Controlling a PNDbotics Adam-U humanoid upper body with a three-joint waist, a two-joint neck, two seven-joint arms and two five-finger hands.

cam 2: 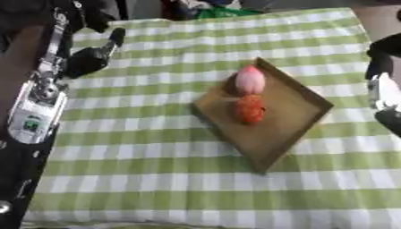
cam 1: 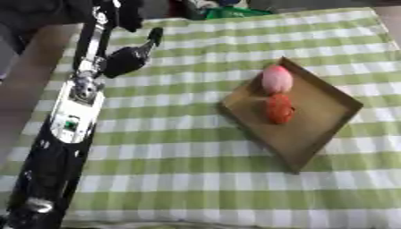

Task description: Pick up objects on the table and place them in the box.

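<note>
A shallow brown box (cam 1: pixel 317 127) lies askew on the green-and-white checked cloth, right of centre. Inside it, toward its upper left side, a pink rounded object (cam 1: pixel 276 78) lies just above a red rounded object (cam 1: pixel 279 108), the two close together. My left arm runs up the left side of the view. Its black left hand (cam 1: pixel 127 58) hovers over the cloth at the upper left, well apart from the box, fingers relaxed with one pointing up, holding nothing. Of my right arm only a black and silver stretch (cam 2: pixel 383 89) shows at the right edge; its hand is partly in view.
The checked tablecloth (cam 1: pixel 180 170) covers the table, with its left edge beside my left arm and bare floor beyond. Green and dark clutter (cam 1: pixel 227 10) sits past the far edge.
</note>
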